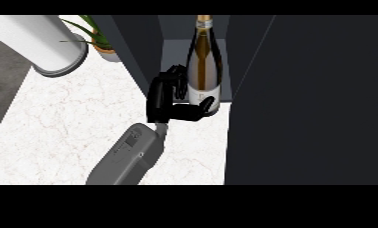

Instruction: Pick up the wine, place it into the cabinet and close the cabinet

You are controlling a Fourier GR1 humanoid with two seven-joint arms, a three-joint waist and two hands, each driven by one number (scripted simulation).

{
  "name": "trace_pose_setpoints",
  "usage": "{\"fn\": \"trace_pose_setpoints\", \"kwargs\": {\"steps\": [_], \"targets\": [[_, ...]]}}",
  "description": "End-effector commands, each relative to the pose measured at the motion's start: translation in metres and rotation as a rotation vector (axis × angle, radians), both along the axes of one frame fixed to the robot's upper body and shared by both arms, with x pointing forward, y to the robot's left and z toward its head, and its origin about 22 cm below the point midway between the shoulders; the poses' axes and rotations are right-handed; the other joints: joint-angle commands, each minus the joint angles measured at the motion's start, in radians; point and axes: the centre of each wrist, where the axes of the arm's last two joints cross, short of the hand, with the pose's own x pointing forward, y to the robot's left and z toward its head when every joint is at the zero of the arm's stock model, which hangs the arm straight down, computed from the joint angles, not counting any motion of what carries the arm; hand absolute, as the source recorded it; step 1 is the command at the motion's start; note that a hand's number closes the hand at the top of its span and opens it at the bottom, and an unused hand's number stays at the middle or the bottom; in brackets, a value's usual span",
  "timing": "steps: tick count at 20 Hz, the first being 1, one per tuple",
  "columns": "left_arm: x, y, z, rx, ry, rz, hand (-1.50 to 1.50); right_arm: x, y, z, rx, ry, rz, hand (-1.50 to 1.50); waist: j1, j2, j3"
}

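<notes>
The table (74, 122) is white marble with faint veins. A broad white cylinder (40, 42) stands at its far left, a potted plant (100, 42) just beside it.

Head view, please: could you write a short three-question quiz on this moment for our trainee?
1. True or false: the left hand is curled round the wine bottle.
2. What stands at the far left of the counter, beside the white cylinder? A) a potted plant B) a kettle C) a bowl
3. Fill in: the cabinet is ____ (open or closed).
Key: 1 true; 2 A; 3 open.
</notes>
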Motion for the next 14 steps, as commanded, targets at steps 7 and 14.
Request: {"fn": "trace_pose_setpoints", "kwargs": {"steps": [7,14], "targets": [[-0.004,0.015,-0.040,-0.030,0.037,0.044,1.50,0.011,-0.002,0.003,-0.014,-0.010,-0.001,-1.50,0.001,0.001,0.000],[0.008,0.026,-0.058,-0.131,0.079,0.021,1.50,0.009,-0.005,0.009,0.010,-0.011,-0.018,-1.50,-0.003,0.002,0.000]]}}
